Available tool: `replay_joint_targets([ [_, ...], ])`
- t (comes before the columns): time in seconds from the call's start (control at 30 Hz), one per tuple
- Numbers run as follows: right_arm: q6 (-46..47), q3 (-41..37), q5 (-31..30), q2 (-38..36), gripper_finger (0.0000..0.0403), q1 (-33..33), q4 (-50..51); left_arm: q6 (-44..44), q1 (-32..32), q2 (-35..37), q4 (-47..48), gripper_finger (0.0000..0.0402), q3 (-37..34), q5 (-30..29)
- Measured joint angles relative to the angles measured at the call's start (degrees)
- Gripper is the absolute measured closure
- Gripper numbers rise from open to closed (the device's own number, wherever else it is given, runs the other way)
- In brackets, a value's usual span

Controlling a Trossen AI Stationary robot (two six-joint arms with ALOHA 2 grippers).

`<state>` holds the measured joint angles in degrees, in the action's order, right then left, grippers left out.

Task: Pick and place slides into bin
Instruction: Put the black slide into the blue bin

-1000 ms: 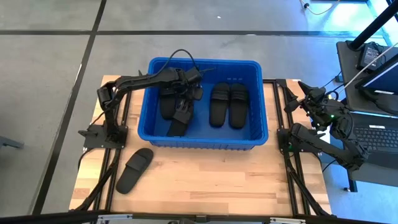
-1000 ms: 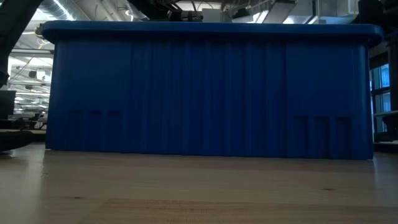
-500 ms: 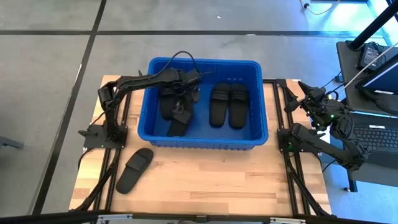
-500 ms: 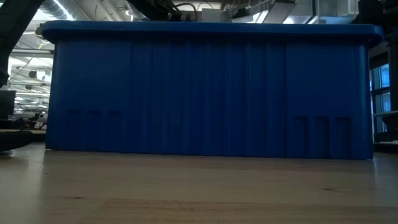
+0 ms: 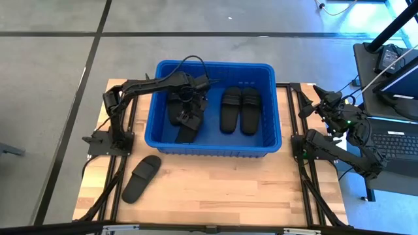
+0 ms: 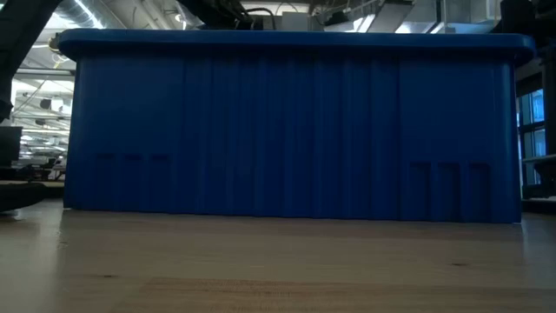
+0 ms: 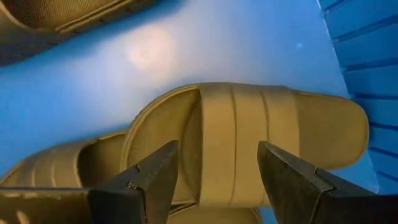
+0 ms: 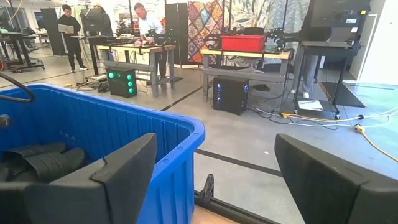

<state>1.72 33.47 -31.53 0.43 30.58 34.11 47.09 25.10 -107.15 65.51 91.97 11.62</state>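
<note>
The blue bin stands at the middle of the table and fills the low view. Several black slides lie in it: a pair side by side on the right and others on the left. One more slide lies flat on the table in front of the bin's left corner. My left gripper is open inside the bin's left part, above a slide that lies on the bin floor, its fingers on either side of the strap. My right gripper is open and empty at the table's right edge.
The bin's near wall stands between the left gripper and the slide on the table. Bare table lies in front of the bin. A desk with a laptop stands past the right edge. People stand far off in the room.
</note>
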Motion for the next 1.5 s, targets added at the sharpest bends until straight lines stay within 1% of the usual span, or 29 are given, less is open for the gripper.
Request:
replay_joint_targets([
  [0.3, 0.00, 0.00, 0.00, 0.00, 0.0076, 0.01, 0.00, -0.55, 0.00, -4.27, 0.63, 0.0189, 0.02, 0.04],
  [0.43, 0.01, 0.00, 0.01, 0.00, 0.0076, -0.01, 0.00, -1.51, 0.00, -4.29, 1.37, 0.0189, 0.02, 0.27],
  [0.57, 0.00, 0.00, 0.00, 0.00, 0.0076, 0.00, 0.00, -1.59, 0.00, -4.31, 4.22, 0.0189, 0.02, 1.55],
  [0.7, 0.00, 0.00, 0.00, -0.02, 0.0076, -0.01, 0.00, -3.59, 0.01, -4.29, 4.58, 0.0189, 0.02, 1.11],
  [0.93, 0.00, -0.02, 0.00, -0.02, 0.0076, 0.00, 0.00, -7.92, 1.52, -4.31, 6.51, 0.0189, 0.02, -0.78],
  [1.17, 0.00, -0.02, 0.01, -0.02, 0.0076, 0.01, 0.00, -12.11, 3.17, -4.31, 7.53, 0.0189, 0.02, -1.24],
  [1.43, 0.00, 0.00, 0.01, -0.02, 0.0076, -0.01, 0.00, -13.49, 3.93, -4.31, 10.82, 0.0189, 0.02, -2.20],
  [1.5, 0.00, 0.00, 0.02, -0.02, 0.0076, -0.01, 0.00, -13.55, 3.90, -4.30, 10.54, 0.0189, 0.02, -3.21],
])
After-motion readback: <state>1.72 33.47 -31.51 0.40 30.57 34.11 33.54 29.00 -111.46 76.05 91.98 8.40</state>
